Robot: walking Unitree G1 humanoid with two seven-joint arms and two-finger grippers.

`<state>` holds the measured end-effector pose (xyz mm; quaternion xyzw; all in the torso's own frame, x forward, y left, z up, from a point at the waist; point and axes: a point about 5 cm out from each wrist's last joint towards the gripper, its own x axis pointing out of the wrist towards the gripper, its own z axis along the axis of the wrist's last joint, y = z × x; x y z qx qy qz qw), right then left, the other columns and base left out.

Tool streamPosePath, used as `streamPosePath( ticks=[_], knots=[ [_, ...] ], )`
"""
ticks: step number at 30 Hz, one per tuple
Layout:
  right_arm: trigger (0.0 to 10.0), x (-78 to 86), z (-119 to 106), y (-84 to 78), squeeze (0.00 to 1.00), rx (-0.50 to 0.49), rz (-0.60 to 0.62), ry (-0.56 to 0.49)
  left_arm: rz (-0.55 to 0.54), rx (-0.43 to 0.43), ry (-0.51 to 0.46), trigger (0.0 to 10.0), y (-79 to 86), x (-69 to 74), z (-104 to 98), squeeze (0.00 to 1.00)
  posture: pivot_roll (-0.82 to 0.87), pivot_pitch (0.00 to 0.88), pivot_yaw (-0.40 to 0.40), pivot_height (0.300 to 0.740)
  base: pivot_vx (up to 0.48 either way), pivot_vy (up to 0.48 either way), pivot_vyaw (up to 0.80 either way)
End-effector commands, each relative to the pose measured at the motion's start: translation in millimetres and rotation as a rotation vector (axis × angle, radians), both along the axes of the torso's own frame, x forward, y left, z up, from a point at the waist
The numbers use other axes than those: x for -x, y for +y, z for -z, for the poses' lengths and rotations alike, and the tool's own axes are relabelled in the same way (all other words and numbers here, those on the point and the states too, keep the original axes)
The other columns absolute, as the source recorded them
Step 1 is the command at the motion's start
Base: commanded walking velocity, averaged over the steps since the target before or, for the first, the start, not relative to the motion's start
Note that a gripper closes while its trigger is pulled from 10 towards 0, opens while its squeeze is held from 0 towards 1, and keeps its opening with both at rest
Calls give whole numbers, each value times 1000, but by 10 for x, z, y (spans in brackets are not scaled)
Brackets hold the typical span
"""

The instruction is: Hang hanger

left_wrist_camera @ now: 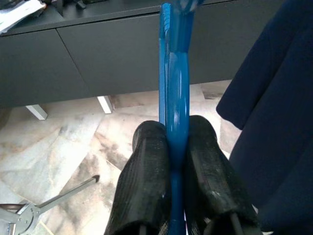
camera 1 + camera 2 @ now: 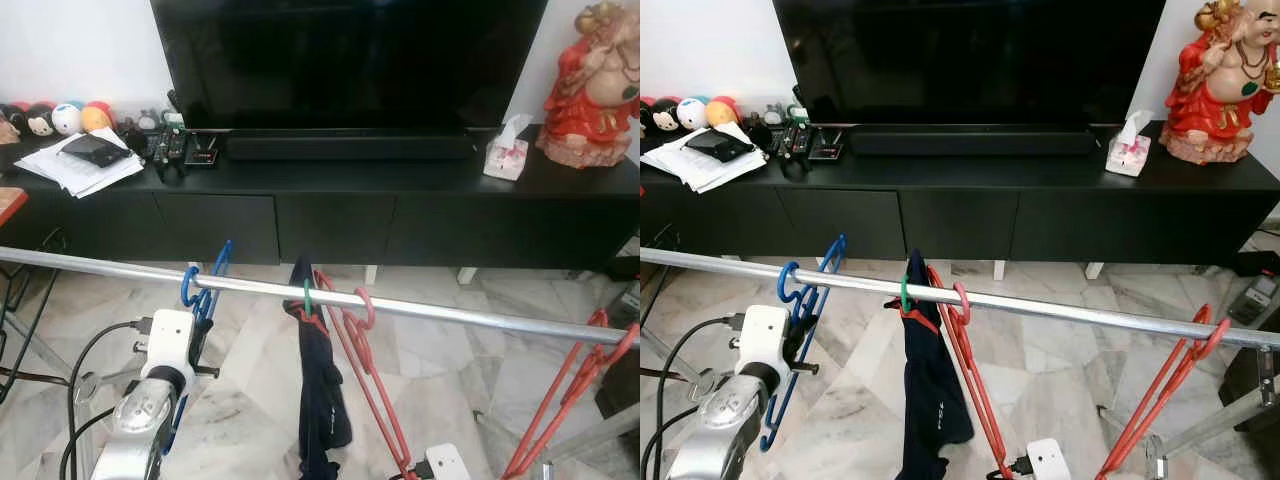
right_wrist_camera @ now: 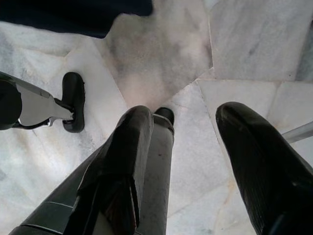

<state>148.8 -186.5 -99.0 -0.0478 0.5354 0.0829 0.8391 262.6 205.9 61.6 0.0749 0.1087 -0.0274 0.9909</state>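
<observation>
Your left gripper (image 1: 177,161) is clenched on the blue hanger (image 2: 205,290), whose hook already sits over the rail (image 2: 450,312), just left of the dark garment (image 2: 320,385). Check the hook is fully seated (it looks so), then let go gently and draw straight back. Your right gripper (image 3: 195,147) idles low with fingers spread, holding nothing.

Soft, even daylight is filling the room, the marble floor (image 2: 440,350) is glaring faintly, and focus is staying sharp.
</observation>
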Motion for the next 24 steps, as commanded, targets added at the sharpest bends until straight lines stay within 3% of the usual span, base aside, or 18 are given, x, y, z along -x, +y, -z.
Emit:
streamPosePath(
  ticks=[1, 3, 4, 18, 24],
  knots=[
    [10000, -13, -5, 1, 0, -3, 7, -1, -4, -1, 5, 10000, 7, 25, -11, 851, -98, 0, 18, 740, 0, 0, 0],
    [10000, -14, -5, 2, 0, -3, 6, -1, -4, 0, 5, 10000, 5, 27, -14, 851, -98, 0, 18, 740, 0, 0, 0],
    [10000, -16, -6, 1, 0, -3, 5, -1, -4, 0, 4, 10000, -8, 43, -26, 1000, -97, 0, 14, 740, 0, 0, 0],
    [10000, -21, -9, -9, 0, -1, 3, -2, -31, 4, 14, 10000, -36, 85, -28, 1000, -101, 0, 13, 740, 0, 0, 0],
    [10000, -19, -8, -7, 0, -2, 2, -2, -77, 34, -76, 10000, 22, 142, -142, 1000, -95, 0, 13, 740, 0, 0, 0]
  ],
)
